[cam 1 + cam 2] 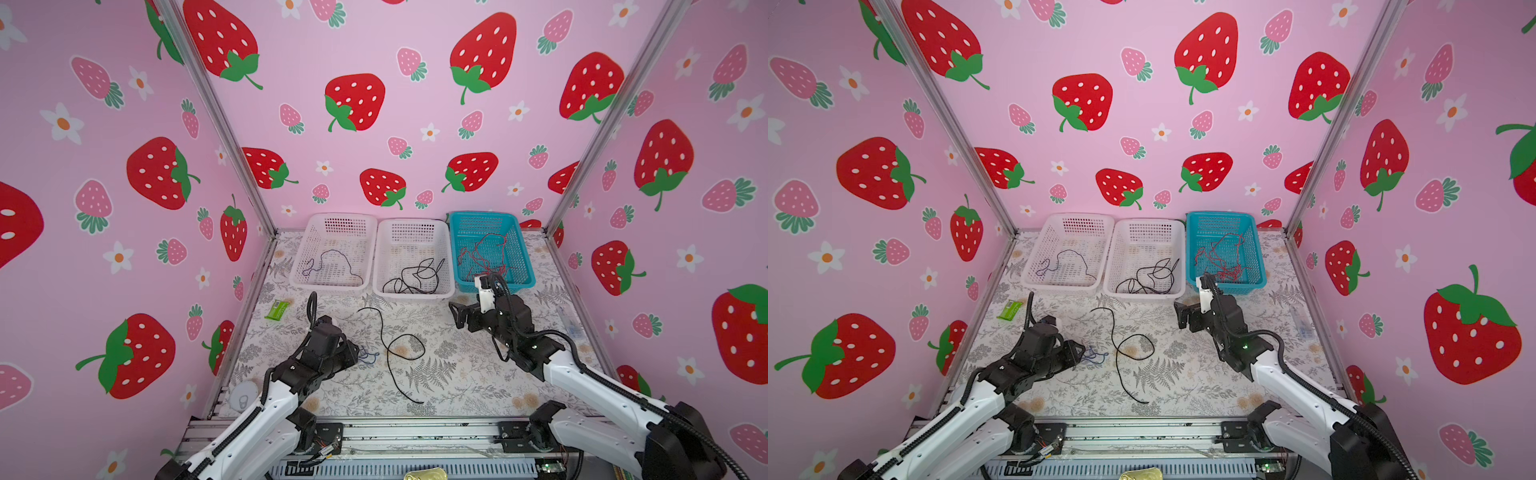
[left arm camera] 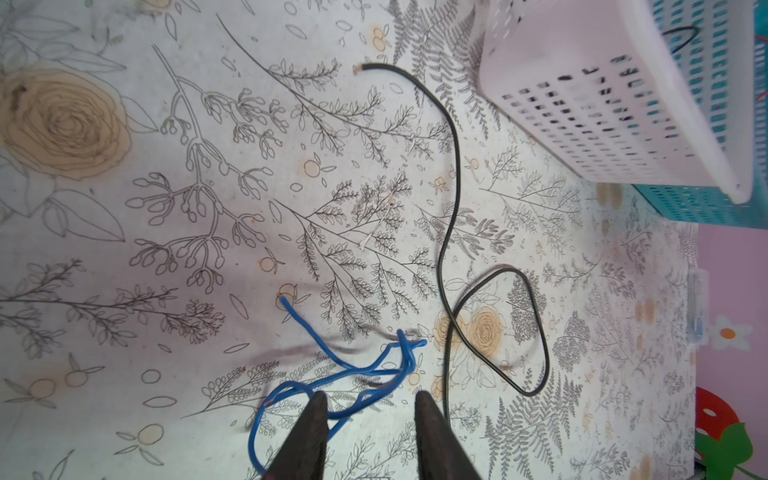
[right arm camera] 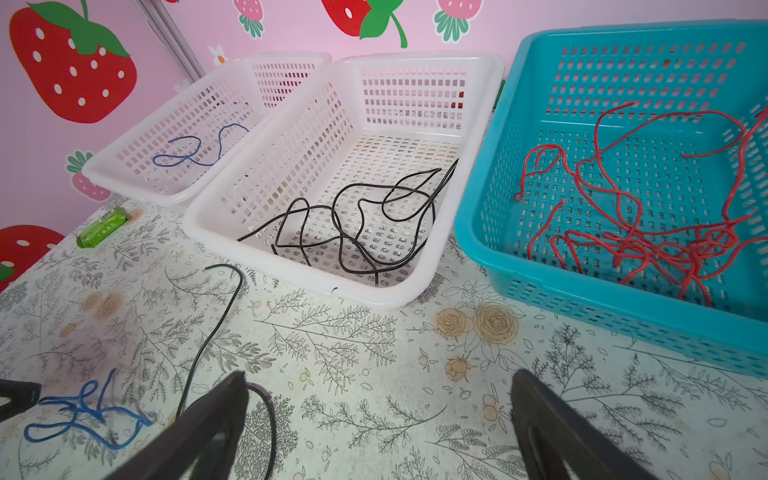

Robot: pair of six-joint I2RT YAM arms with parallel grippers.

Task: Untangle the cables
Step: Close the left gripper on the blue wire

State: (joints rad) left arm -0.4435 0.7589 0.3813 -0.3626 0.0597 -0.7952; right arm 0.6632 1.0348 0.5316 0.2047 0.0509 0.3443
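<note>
blue cable [image 2: 405, 361] bunched toward table's [image 1: 457, 374] left edge, straddled by narrowly parted fingers of left gripper [image 2: 368, 397]; right gripper [image 3: 378, 374] fingers wide apart.

Left hand [image 2: 369, 397] half-spread, low; right hand [image 3: 379, 374] spread wide.

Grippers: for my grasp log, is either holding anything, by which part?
Nothing held. The left gripper straddles the blue cable, jaws apart; right gripper open, empty.

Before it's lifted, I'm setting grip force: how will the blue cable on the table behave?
Probably floppy: the blue cable lies in loose kinked loops. Likely light, being string-thin. It may slip between the left gripper's spread jaws.
</note>
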